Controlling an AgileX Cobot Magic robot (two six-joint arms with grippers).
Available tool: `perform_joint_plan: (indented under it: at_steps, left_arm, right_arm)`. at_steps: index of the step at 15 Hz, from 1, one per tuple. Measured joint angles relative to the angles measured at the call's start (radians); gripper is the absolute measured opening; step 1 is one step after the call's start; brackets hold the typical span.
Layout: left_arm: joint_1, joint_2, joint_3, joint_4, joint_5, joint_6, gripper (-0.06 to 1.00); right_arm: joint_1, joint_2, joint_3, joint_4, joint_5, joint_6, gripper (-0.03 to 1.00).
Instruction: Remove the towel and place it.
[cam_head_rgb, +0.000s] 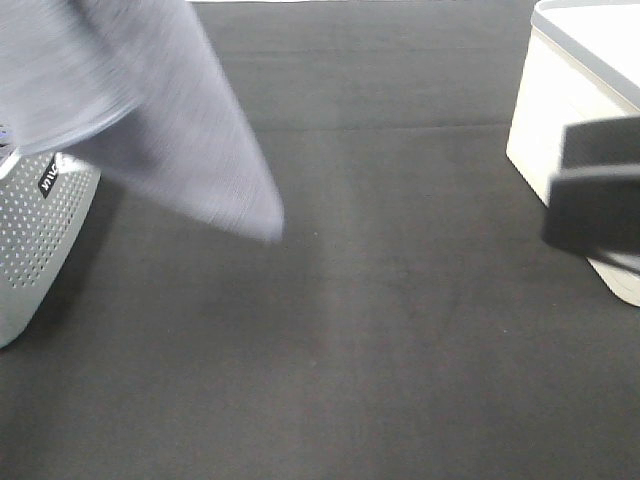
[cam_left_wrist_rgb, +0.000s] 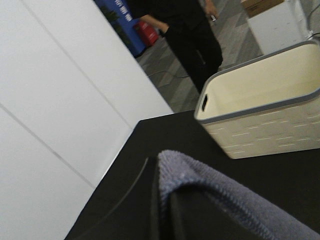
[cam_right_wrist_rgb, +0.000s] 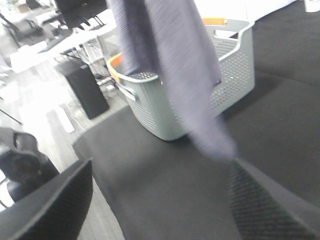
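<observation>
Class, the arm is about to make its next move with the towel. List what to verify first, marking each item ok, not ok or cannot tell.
1. Towel lifted off the black mat: ok, it hangs in the air.
2. Left gripper holds the towel: ok, the cloth sits at its fingers.
3. Towel clear of the grey perforated basket: cannot tell, the views are blurred.
4. Right gripper open and empty: ok.
5. Cream basket has room: ok, the visible inside is bare.

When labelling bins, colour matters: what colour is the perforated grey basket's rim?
Orange; the rim of the basket shows best in the right wrist view.
</observation>
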Motion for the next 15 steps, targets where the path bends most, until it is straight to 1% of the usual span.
perform_joint_plan:
  at_steps: [1,3,5,7,8,10,11,13,14,15]
  left_arm:
    - [-0.066,0.020,0.000,0.033,-0.012,-0.003,0.00]
    - [-0.199,0.079,0.000,0.124,-0.130,-0.060,0.00]
    - [-0.298,0.133,0.000,0.153,-0.236,-0.084,0.00]
    - [-0.384,0.179,0.000,0.166,-0.307,-0.098,0.00]
    - [-0.420,0.202,0.000,0.182,-0.337,-0.106,0.00]
    - [-0.467,0.242,0.000,0.192,-0.385,-0.110,0.00]
    - [-0.467,0.242,0.000,0.192,-0.385,-0.110,0.00]
    - [-0.512,0.280,0.000,0.195,-0.428,-0.110,0.00]
    - [-0.530,0.291,0.000,0.198,-0.440,-0.110,0.00]
    - [-0.546,0.301,0.000,0.203,-0.448,-0.110,0.00]
  right_arm:
    - [0.000,0.026,0.000,0.026,0.006,-0.021,0.72]
    - [0.000,0.052,0.000,0.062,0.028,-0.066,0.72]
    - [0.000,0.053,0.000,0.106,0.046,-0.110,0.72]
    - [0.000,0.053,0.000,0.137,0.052,-0.153,0.72]
    - [0.000,0.053,-0.002,0.143,0.058,-0.168,0.72]
    - [0.000,0.058,-0.002,0.145,0.061,-0.186,0.71]
    - [0.000,0.058,-0.002,0.145,0.061,-0.186,0.71]
    - [0.000,0.112,-0.002,0.150,0.066,-0.208,0.70]
    - [0.000,0.143,-0.002,0.156,0.066,-0.243,0.70]
    - [0.000,0.183,-0.002,0.186,0.066,-0.303,0.70]
